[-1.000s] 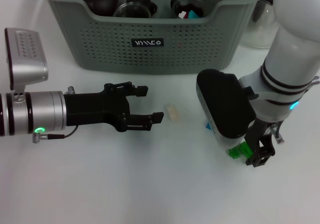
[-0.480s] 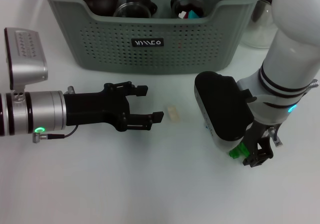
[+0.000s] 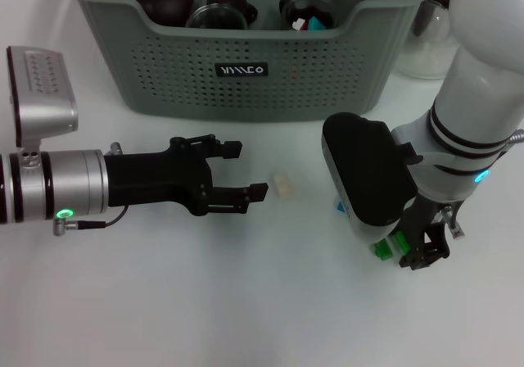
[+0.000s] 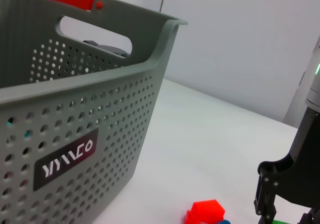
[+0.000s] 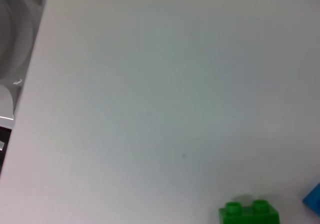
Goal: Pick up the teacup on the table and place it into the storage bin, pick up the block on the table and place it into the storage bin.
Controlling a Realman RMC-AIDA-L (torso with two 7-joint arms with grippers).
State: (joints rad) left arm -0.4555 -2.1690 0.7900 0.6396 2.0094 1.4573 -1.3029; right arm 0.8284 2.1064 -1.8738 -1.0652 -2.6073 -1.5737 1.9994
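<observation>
Over the last second the right tool (image 3: 419, 251) has been held at the green block (image 3: 383, 248), which has stayed on the bench (image 3: 246, 301), and the left tool (image 3: 236, 175) has been kept where it was.

Nearest the camera, the right tool is held low over the bench, with the green block between its fingertips; part of the block is hidden by the wrist housing. How far its fingers are spread or pressed together cannot be told (no finger is shown in the right wrist view). In that view the green block (image 5: 249, 214) is seen lying flat, studs up, with a blue piece (image 5: 313, 204) close by it. Its long axis appears to run across the tool's approach rather than along it, though this is judged from a partial view.

The block pick is taken to be the step in hand. Next, the block would have to be lifted towards the bin.

Farther out, the left tool is held level above the bench with its fingers spread and nothing between them. A small pale piece (image 3: 282, 184) lies just beyond its tips.

Farthest off, the storage bin (image 3: 246, 72) is stood behind both tools, dark cups already inside.
</observation>
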